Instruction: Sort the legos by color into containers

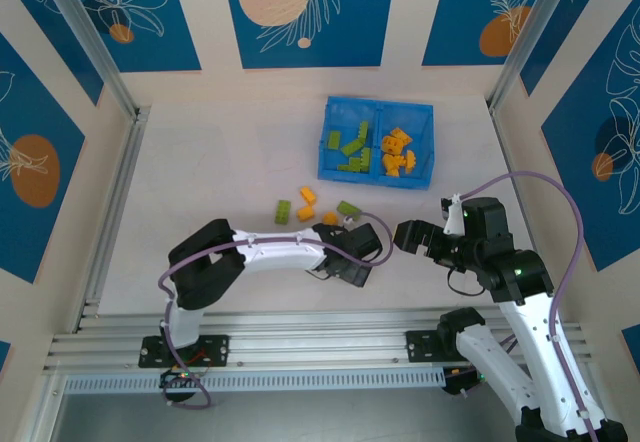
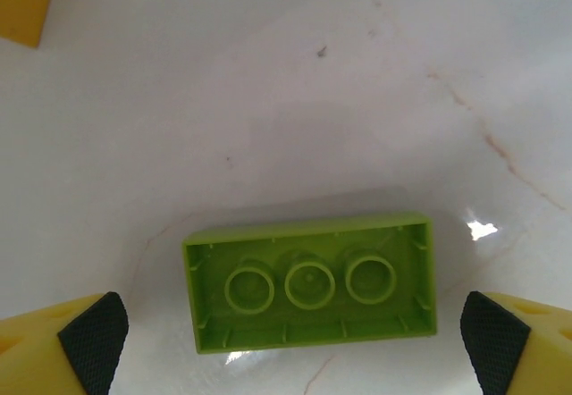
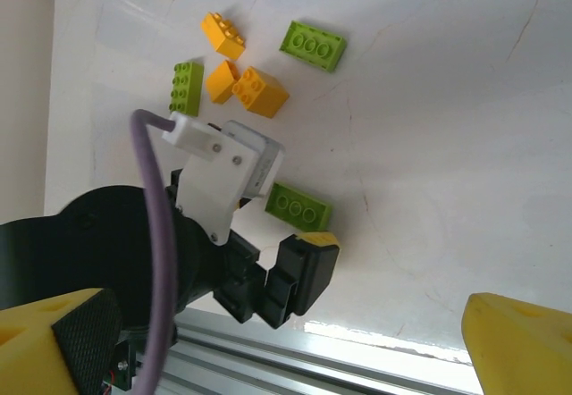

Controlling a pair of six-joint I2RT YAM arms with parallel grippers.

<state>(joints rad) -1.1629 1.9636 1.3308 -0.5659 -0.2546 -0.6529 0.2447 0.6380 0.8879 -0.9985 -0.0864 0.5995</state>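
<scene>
We have the left gripper (image 2: 288,346) poised over one lime green brick (image 2: 310,283). Its fingers are spread wide, one pad (image 2: 94,341) in the lower left corner of the left wrist view and the other in the lower right, neither touching the plastic. The brick lies studs-down on the table (image 2: 268,100) (its hollow underside and three tubes face us), low in the frame and a touch nearer the right-hand pad.

To take it well, we judge we should first shift until the brick sits evenly between the pads. Then we should descend until they bracket its short ends and close gently, since smooth walls may slip or twist. An orange brick (image 2: 22,2) in the upper left corner is well apart.

In the top view the blue bin (image 1: 378,175) sits upper right of centre. Its left compartment (image 1: 335,127) holds green bricks (image 1: 352,147), so ours belongs there.

The right gripper (image 1: 408,234) hangs with fingers apart and empty, just right of the left one, and we would keep it off the carrying path.
</scene>
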